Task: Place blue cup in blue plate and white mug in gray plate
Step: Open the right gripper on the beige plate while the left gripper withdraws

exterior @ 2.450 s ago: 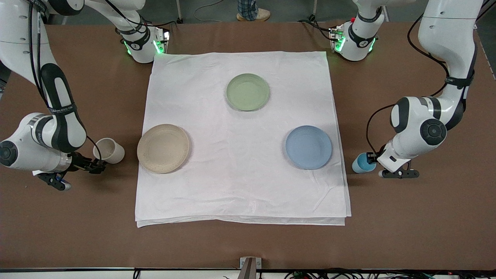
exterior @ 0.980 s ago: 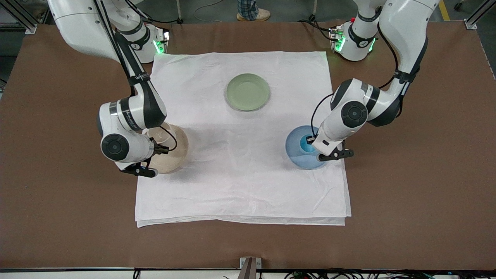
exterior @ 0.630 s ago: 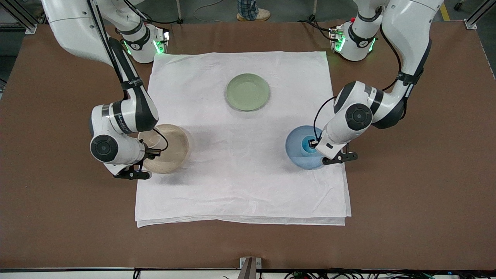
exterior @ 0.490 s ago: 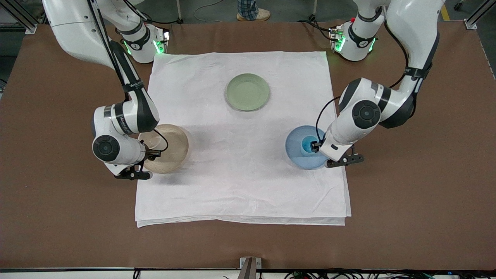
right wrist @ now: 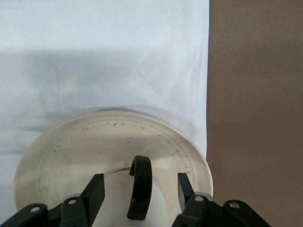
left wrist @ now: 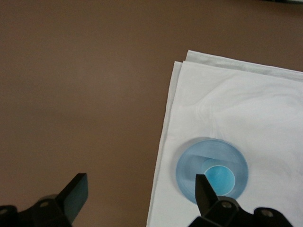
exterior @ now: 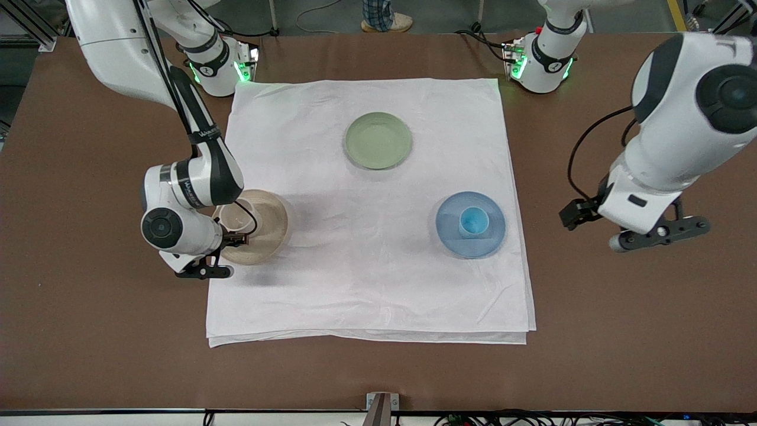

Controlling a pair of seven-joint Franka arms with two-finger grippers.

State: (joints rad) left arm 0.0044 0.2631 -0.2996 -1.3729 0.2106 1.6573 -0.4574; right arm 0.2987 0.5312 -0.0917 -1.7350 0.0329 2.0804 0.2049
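Front view: the right gripper [exterior: 236,238] sits low at the white mug [exterior: 235,216], which stands upright, mouth up, on the gray plate [exterior: 269,228] toward that plate's nine o'clock edge. The mug's handle points to about six o'clock. The left gripper [exterior: 572,214] hangs over bare brown surface [exterior: 591,331] just off the white cloth's [exterior: 366,266] three o'clock edge. It has pulled away from the blue plate [exterior: 449,236] since half a second ago, while the right one has stayed put. The blue cup [exterior: 474,221] stands upright at the blue plate's centre, with free cloth all around. A green plate [exterior: 378,140] lies at the cloth's twelve o'clock.

Left wrist view: the left gripper [left wrist: 139,198] is spread wide and empty. The blue cup [left wrist: 219,178] sits in the blue plate [left wrist: 189,165].

Right wrist view: the right gripper [right wrist: 139,189] is released, its fingers [right wrist: 97,189] either side of the dark handle [right wrist: 140,187].
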